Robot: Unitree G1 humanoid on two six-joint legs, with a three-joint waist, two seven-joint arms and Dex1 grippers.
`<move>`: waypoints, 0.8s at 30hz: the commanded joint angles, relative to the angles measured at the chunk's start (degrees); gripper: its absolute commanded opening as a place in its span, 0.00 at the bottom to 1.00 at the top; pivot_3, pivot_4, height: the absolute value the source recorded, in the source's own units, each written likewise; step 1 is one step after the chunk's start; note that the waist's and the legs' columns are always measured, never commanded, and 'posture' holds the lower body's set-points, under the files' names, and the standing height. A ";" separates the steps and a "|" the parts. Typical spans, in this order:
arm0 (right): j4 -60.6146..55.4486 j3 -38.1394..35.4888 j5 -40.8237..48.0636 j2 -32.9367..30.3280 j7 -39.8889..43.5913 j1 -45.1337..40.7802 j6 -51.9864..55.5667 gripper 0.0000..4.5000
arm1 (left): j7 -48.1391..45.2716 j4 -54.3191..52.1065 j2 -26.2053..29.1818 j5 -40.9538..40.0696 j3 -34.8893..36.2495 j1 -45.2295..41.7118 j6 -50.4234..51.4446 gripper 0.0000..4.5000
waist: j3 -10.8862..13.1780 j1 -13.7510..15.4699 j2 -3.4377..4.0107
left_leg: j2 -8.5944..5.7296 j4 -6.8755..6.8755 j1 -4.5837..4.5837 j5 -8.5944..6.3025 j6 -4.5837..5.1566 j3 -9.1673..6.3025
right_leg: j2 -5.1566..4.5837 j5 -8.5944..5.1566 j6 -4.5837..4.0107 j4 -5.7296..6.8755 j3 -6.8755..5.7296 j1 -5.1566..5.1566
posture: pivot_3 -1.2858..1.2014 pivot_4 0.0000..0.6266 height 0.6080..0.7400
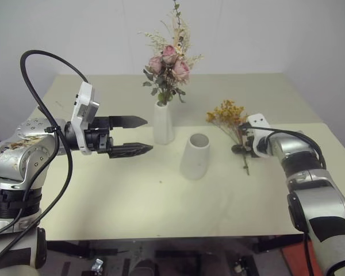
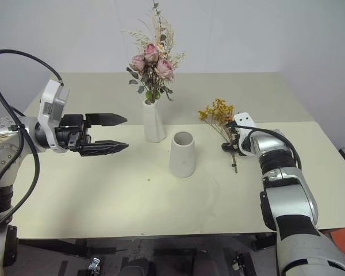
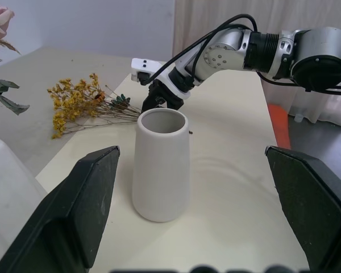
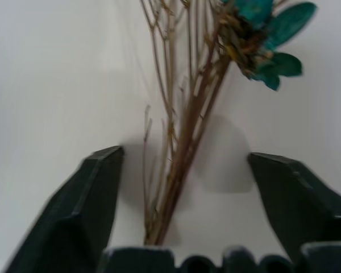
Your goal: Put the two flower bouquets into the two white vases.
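The pale pink rose bouquet stands upright in the slim white vase at the table's middle back. Just to its right and nearer stands the wider cone vase, with nothing in its mouth. The yellow-orange bouquet lies flat on the table to the right of that vase. My right gripper is down at its thin stems, open, one finger on each side without touching them. My left gripper hovers open and holding nothing above the table, left of the slim vase, pointing right.
The beige table has bare surface in front of the vases and on its left half. Its front edge runs near my arms. A white wall stands behind the table.
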 commanded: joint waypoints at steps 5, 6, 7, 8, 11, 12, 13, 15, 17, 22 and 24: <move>-1.47 -2.67 -0.20 0.06 -1.01 -0.43 -0.67 0.27 | 0.49 -1.15 0.40 -0.51 0.63 -0.29 -0.86 1.00 | 0.00 0.01 0.00 | 0.00 -0.01 -0.01 0.00 -0.01 -0.09 | 0.00 0.00 0.00 -0.01 0.00 0.00 | 0.52 0.24 1.00; -1.56 -3.44 -0.03 0.13 -1.84 -0.35 -0.73 0.19 | 0.53 -1.02 0.32 -0.43 0.54 -0.32 -0.99 1.00 | 0.00 0.01 0.00 | 0.00 -0.01 -0.02 0.00 -0.01 -0.09 | 0.00 0.00 0.00 -0.01 0.00 -0.01 | 0.52 0.24 1.00; -1.62 -3.99 0.04 0.20 -2.42 -0.29 -0.78 0.11 | 0.55 -0.93 0.26 -0.37 0.48 -0.34 -1.08 1.00 | 0.00 0.02 0.00 | 0.00 -0.01 -0.02 0.00 -0.01 -0.10 | 0.00 0.00 0.00 -0.01 0.00 -0.02 | 0.52 0.24 1.00; -1.91 -5.01 0.43 0.31 -3.53 -0.34 -0.36 0.03 | 0.55 -0.83 0.16 -0.35 0.42 -0.35 -1.18 1.00 | 0.00 0.02 0.00 | 0.00 -0.02 -0.02 0.01 -0.01 -0.10 | 0.00 0.00 0.00 -0.01 0.00 -0.02 | 0.52 0.24 1.00; -3.77 -9.35 2.62 0.81 -6.61 -0.25 0.40 0.01 | 0.49 -0.54 -0.10 -0.32 0.27 -0.37 -1.40 1.00 | 0.01 0.07 0.01 | 0.00 -0.03 -0.03 0.01 -0.03 -0.10 | 0.00 0.00 0.00 0.00 0.01 -0.03 | 0.52 0.24 1.00; -5.10 -11.36 3.74 0.97 -7.62 0.06 0.26 0.01 | 0.44 -0.43 -0.16 -0.32 0.21 -0.39 -1.41 1.00 | 0.01 0.07 0.01 | 0.00 -0.03 -0.03 0.01 -0.03 -0.10 | 0.00 0.00 0.00 -0.01 0.01 -0.03 | 0.52 0.24 1.00; -6.71 -13.05 4.66 1.13 -8.35 0.56 -0.45 0.01 | 0.31 -0.17 -0.24 -0.20 0.06 -0.45 -1.52 1.00 | 0.01 0.08 0.01 | 0.00 -0.03 -0.02 0.01 -0.03 -0.10 | 0.00 0.00 0.00 0.00 0.01 -0.03 | 0.52 0.24 1.00; -10.23 -16.59 6.70 1.60 -10.08 1.60 -1.32 0.01 | 0.06 0.41 -0.35 0.07 -0.22 -0.63 -1.80 1.00 | 0.01 0.13 0.01 | 0.00 -0.03 -0.03 0.01 -0.02 -0.11 | 0.00 0.00 0.00 0.00 0.01 -0.04 | 0.52 0.24 1.00; -14.41 -19.64 8.79 2.44 -10.81 3.41 -3.75 0.01 | -0.26 1.20 -0.53 0.29 -0.40 -1.04 -2.26 1.00 | 0.01 0.15 0.01 | 0.00 -0.04 -0.04 0.01 -0.01 -0.12 | 0.00 0.00 0.00 -0.01 0.01 -0.04 | 0.52 0.24 1.00; -28.79 -28.18 16.78 6.65 -11.98 8.90 -9.66 0.01 | -0.83 3.14 -0.63 1.03 -0.81 -1.87 -3.84 1.00 | 0.01 0.18 0.02 | 0.01 -0.04 -0.04 0.00 -0.01 -0.14 | 0.00 0.00 0.00 0.02 0.01 -0.04 | 0.52 0.24 1.00; -33.26 -29.59 19.16 7.80 -12.18 10.02 -9.61 0.01 | -0.91 3.63 -0.39 1.20 -0.82 -1.70 -4.21 1.00 | 0.02 0.17 0.03 | 0.01 -0.04 -0.04 0.00 -0.01 -0.18 | 0.00 0.00 0.00 0.03 0.04 -0.06 | 0.52 0.24 1.00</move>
